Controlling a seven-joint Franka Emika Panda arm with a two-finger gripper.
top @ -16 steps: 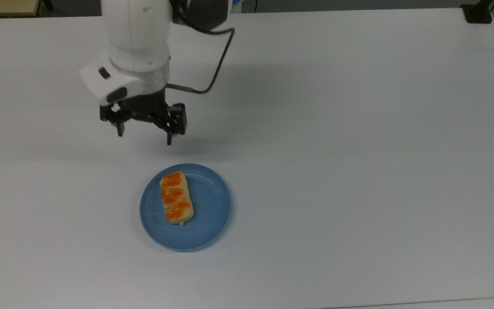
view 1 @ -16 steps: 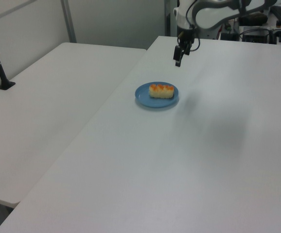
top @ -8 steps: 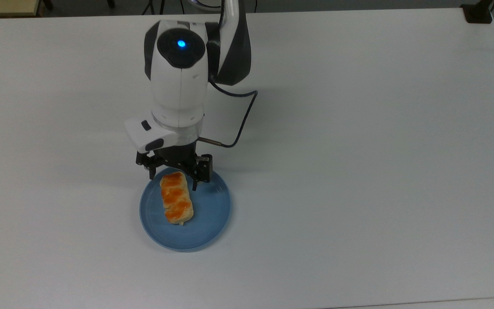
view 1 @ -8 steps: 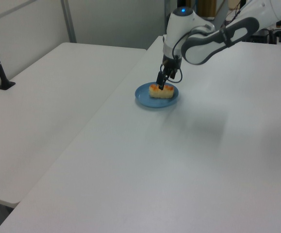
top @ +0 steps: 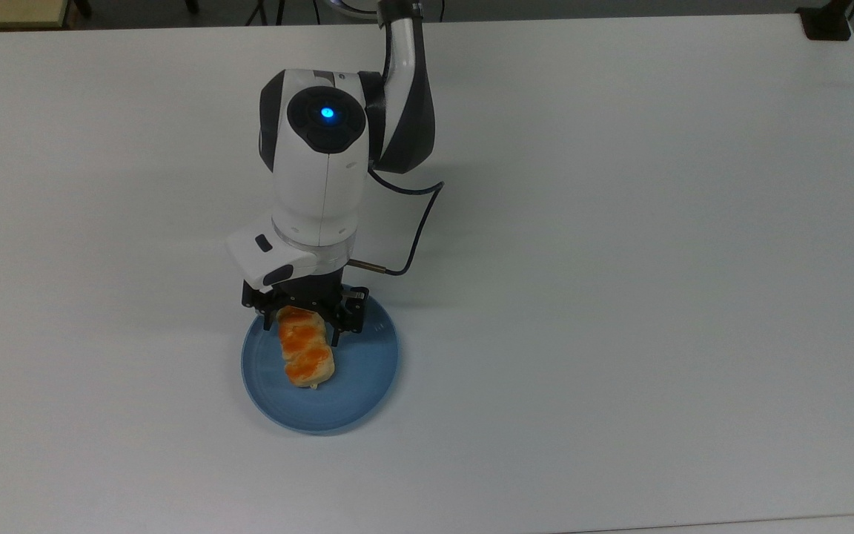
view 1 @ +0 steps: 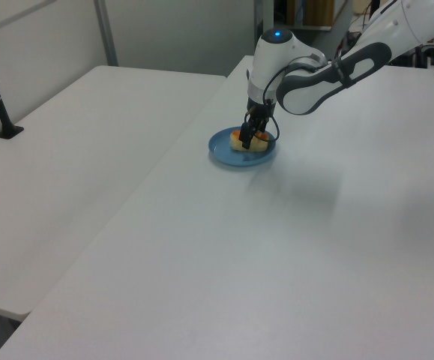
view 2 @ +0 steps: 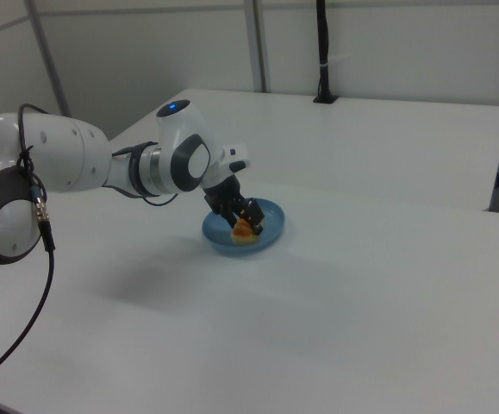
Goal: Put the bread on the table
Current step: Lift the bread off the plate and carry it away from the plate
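The bread [top: 304, 353] is seen as a small oblong roll, pale cream along its sides, with orange-brown glazed humps along the top. It lies on a round blue plate [top: 364, 371], toward the top view's left half of the dish. Its long axis runs from the plate's far rim, where the arm stands, toward the near rim, leaning slightly to the top view's right at the near end. In the left view the roll [view 1: 255, 145] is laid across the plate [view 1: 222, 152] from left to right.

The gripper [top: 308, 319] is lowered over the far end of the roll, its fingers spread and set one on each side of that end. Whether the fingers actually touch the crust can hardly be judged; they seem just beside it. The plate rests on the white table [top: 620, 259].
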